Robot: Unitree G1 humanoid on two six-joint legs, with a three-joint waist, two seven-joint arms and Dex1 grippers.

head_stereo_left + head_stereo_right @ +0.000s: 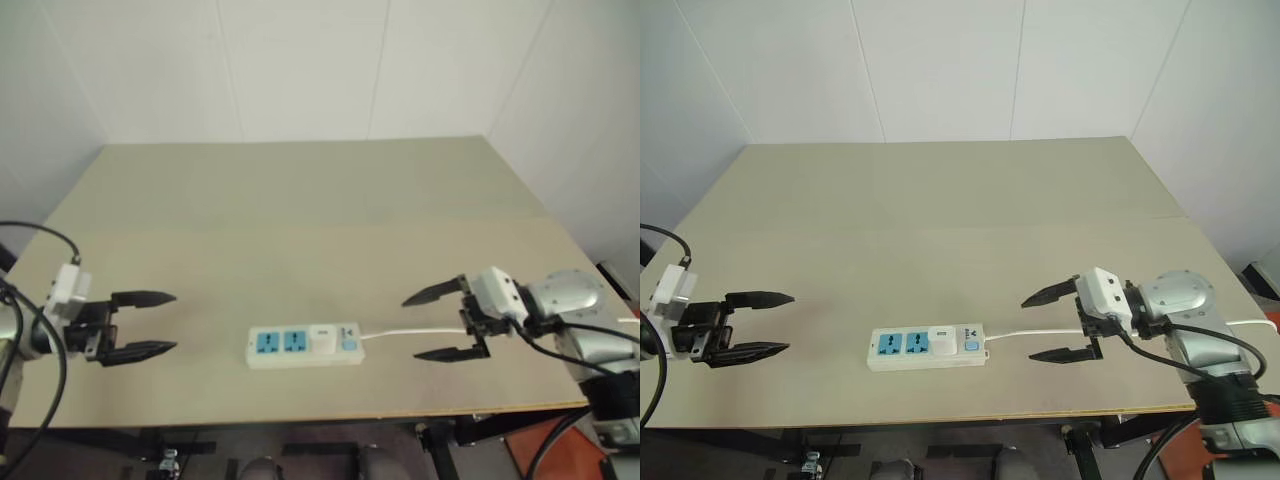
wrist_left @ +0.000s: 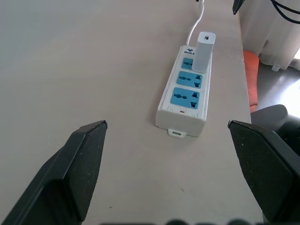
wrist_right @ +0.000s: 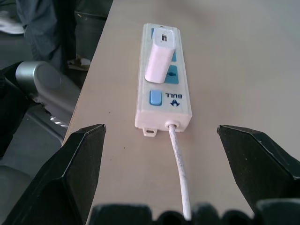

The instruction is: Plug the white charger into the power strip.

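The right gripper [image 1: 440,324] is held with its fingers spread wide and nothing between them, above the table [image 1: 300,200] off the cord end of the strip. The left gripper [image 1: 143,325] is likewise spread wide and empty, off the strip's opposite end. Each is pointed inward, toward the other, with the strip between them.

The strip [image 1: 304,345] lies flat near the table's front edge, its long axis running from one gripper to the other, so that both arms look along it end-on. Its thin cord [image 1: 410,333] is led away toward the right gripper, and that gripper appears somewhat the nearer of the two.

The charger [image 1: 322,339] is seen standing upright in the socket next to the blue button [image 3: 155,98], at the cord end; the two other blue sockets are left free. It is touched by neither gripper. In both wrist views it appears seated flush, though the prongs are hidden.

The plugging is judged done, and no further approach seems called for; were a press needed, it would fall most easily to the right arm.
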